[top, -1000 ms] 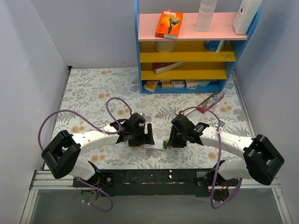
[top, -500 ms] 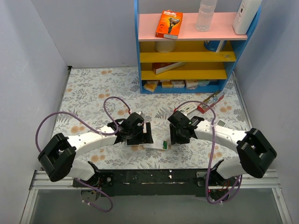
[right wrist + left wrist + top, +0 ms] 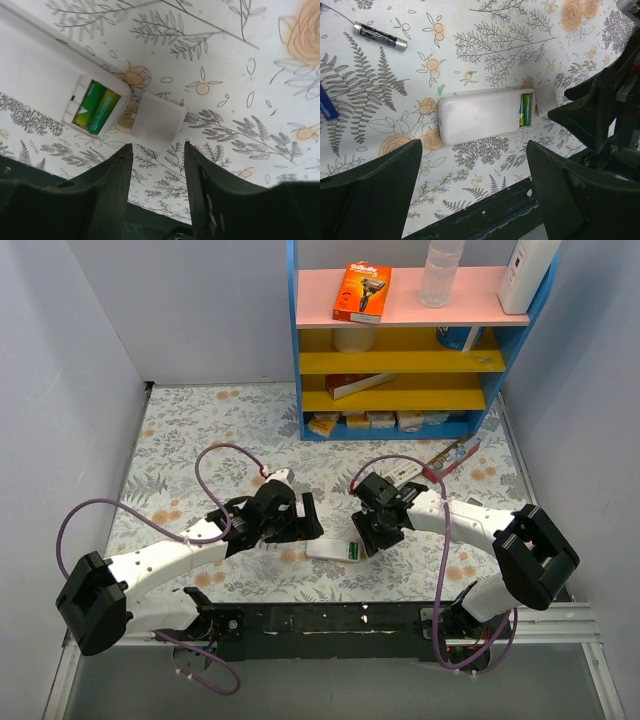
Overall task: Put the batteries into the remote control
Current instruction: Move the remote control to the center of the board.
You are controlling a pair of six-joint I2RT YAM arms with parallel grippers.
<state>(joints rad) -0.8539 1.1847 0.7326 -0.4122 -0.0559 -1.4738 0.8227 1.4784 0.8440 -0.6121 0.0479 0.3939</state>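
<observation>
The white remote control (image 3: 328, 551) lies back up near the table's front edge, its battery bay open with two green batteries (image 3: 525, 110) in it. The small white cover (image 3: 157, 120) lies flat just beside the open end. A loose dark battery (image 3: 380, 36) lies further back on the cloth. My left gripper (image 3: 474, 150) is open and empty, hovering just above the remote (image 3: 480, 115). My right gripper (image 3: 157, 150) is open and empty, its fingertips close to the cover and apart from it. In the top view the left gripper (image 3: 310, 525) and the right gripper (image 3: 363, 533) flank the remote.
A blue and yellow shelf (image 3: 410, 360) with boxes and a bottle stands at the back. A red-and-white box (image 3: 450, 457) lies on the cloth at the right. A blue object (image 3: 327, 107) shows at the left edge. The black rail (image 3: 330, 620) runs along the front edge.
My left arm has swung its elbow out to the left and the gripper drew back slightly from the remote. My right gripper has moved left, closer to the remote's open end.
</observation>
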